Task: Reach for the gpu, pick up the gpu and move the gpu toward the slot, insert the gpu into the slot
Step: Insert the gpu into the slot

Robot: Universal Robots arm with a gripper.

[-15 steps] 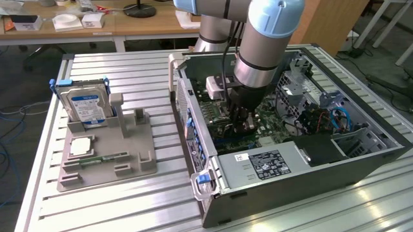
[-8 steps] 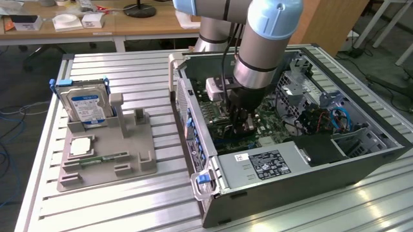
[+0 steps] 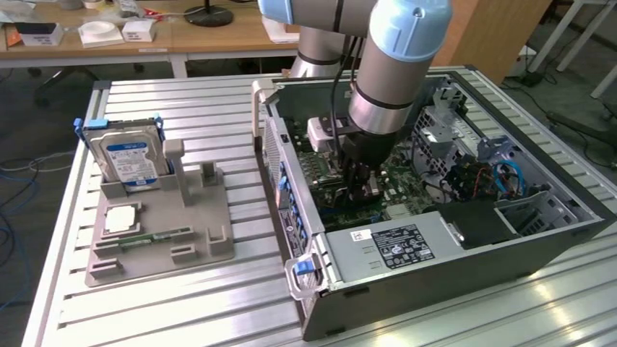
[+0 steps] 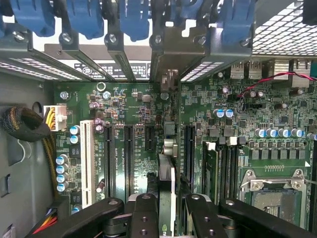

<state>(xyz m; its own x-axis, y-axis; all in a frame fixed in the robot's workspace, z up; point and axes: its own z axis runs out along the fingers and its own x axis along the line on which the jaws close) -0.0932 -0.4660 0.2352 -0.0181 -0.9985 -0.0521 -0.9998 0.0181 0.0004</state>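
Observation:
My gripper (image 3: 362, 189) reaches down inside the open computer case (image 3: 540, 238), low over the green motherboard (image 4: 133, 104). It is shut on the gpu (image 4: 167, 173), seen edge-on as a thin card between the black fingers (image 4: 145, 210). The card's silver end bracket (image 4: 168, 82) runs toward the case's rear openings. The card stands upright between the long black expansion slots (image 4: 129, 156), with another slot (image 4: 190, 148) on its other side. Whether its lower edge sits in a slot or hangs just above it I cannot tell.
On the exterior view's left a grey fixture (image 3: 183, 249) holds a blue-labelled hard drive (image 3: 130, 155) and a small memory stick (image 3: 154, 236). Inside the case are a power supply (image 3: 395, 246), blue latches (image 4: 133, 17), a cable bundle (image 4: 25, 124) and the CPU socket (image 4: 272, 196).

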